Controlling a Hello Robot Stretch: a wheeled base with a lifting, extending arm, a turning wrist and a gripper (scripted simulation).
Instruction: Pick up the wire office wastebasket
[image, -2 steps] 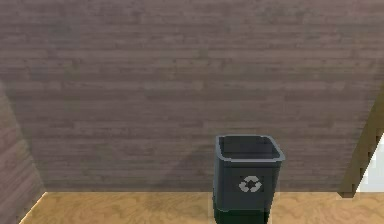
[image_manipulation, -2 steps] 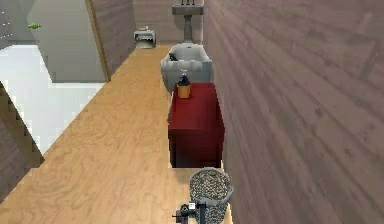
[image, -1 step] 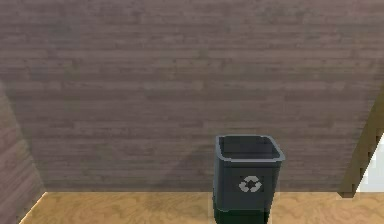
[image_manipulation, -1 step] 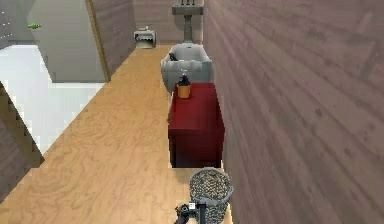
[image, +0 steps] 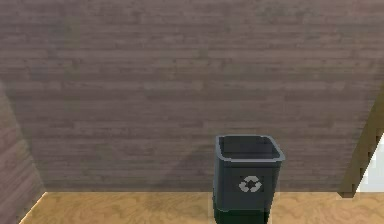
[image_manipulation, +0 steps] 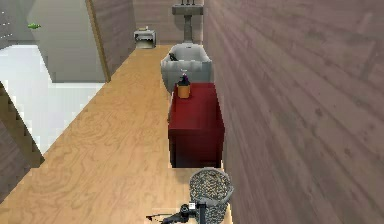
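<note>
One wire wastebasket (image_manipulation: 210, 187), axis vertical, mouth up; gripper (image_manipulation: 172, 213) near; cannot tell if holding anything

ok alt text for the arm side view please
A round wire wastebasket stands on the wooden floor at the bottom edge, the gripper just left of it. Behind it a dark red cabinet stands along a plank wall, with a grey armchair beyond.

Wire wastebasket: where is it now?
Arm side view, bottom edge just right of the middle: the wire wastebasket is beside the plank wall, just below the dark red cabinet in the picture.
</note>
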